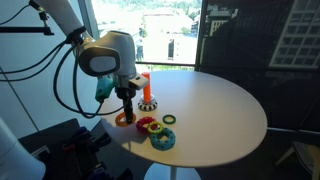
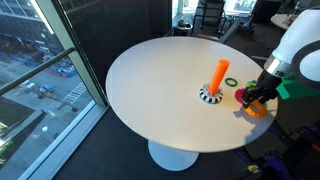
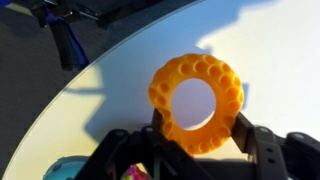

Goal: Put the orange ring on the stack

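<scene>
- Two fingers of the gripper press on opposite sides of the orange ring. The jaws are clamped on its bumpy edge, and its hole faces the wrist camera.
- Ring and gripper sit low over the round white table, near its edge. Whether the ring is clear of the tabletop is hard to tell.
- Done, as I judge it: the grasp. Left to do: carry the ring to the stack, whose peg stands bare, and thread it on.
- An exterior view shows the peg near the gripper. The red ring, yellow ring, blue ring and a small green ring lie loose around it.
- The wrist view shows nothing of the peg, but only it shows the grip clearly.
</scene>
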